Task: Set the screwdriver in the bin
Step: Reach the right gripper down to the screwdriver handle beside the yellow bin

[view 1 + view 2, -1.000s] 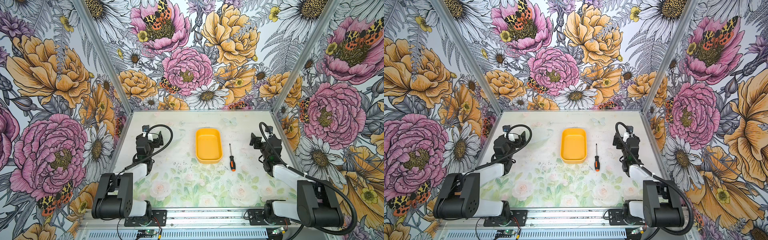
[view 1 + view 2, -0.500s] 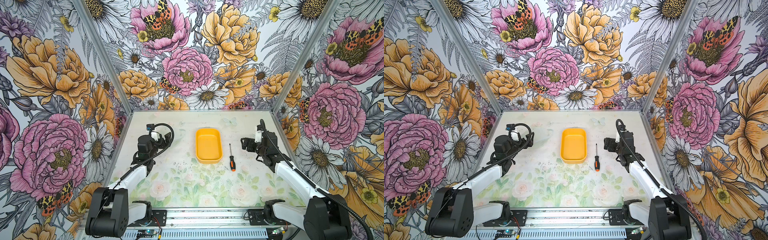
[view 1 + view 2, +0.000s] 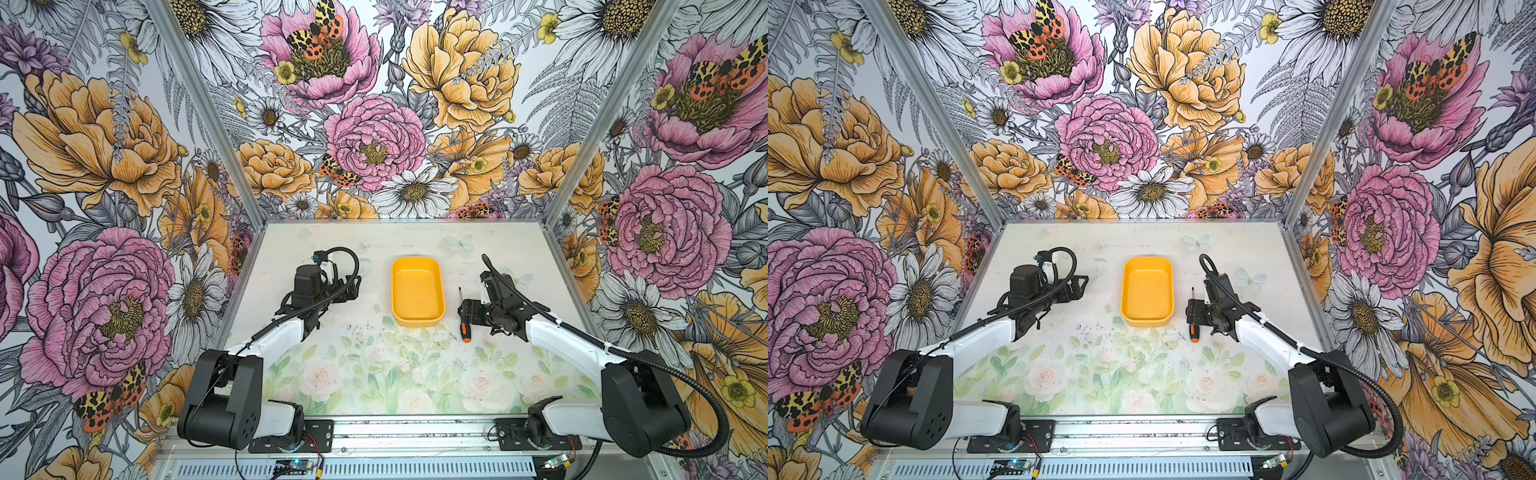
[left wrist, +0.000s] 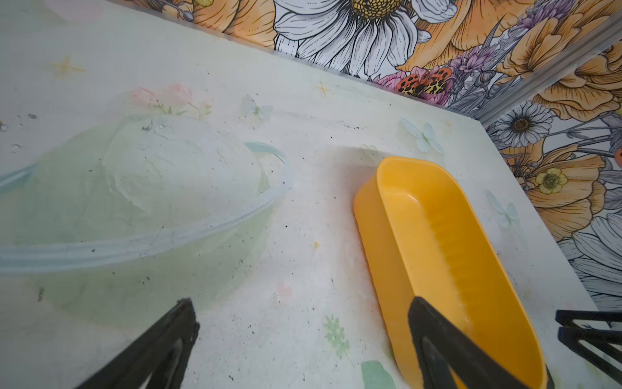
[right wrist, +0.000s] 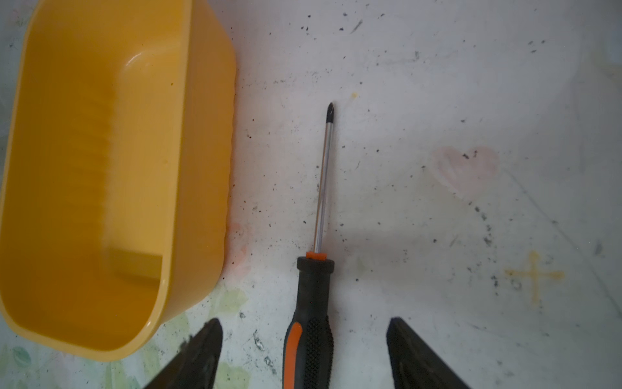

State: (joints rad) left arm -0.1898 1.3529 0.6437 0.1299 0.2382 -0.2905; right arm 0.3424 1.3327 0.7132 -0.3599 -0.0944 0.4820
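Note:
The screwdriver (image 3: 464, 330) (image 3: 1194, 331) lies flat on the table just right of the bin (image 3: 417, 322) (image 3: 1146, 320), shaft pointing to the back. In the right wrist view its black and orange handle (image 5: 311, 303) sits between the two fingers of my right gripper (image 5: 304, 323), with a gap on each side. That gripper (image 3: 465, 311) is open over the handle. The yellow-orange bin (image 5: 202, 168) stands empty. My left gripper (image 3: 353, 289) (image 4: 302, 303) hangs open left of the bin (image 4: 380, 256), holding nothing.
Flowered walls close in the table at the back and both sides. A metal rail (image 3: 415, 432) with the arm bases runs along the front. The table mat carries faded prints and dark specks.
My right gripper has swung left and down from the right edge to straddle the screwdriver's handle. The left gripper has moved right toward the bin. Screwdriver and bin have not moved.

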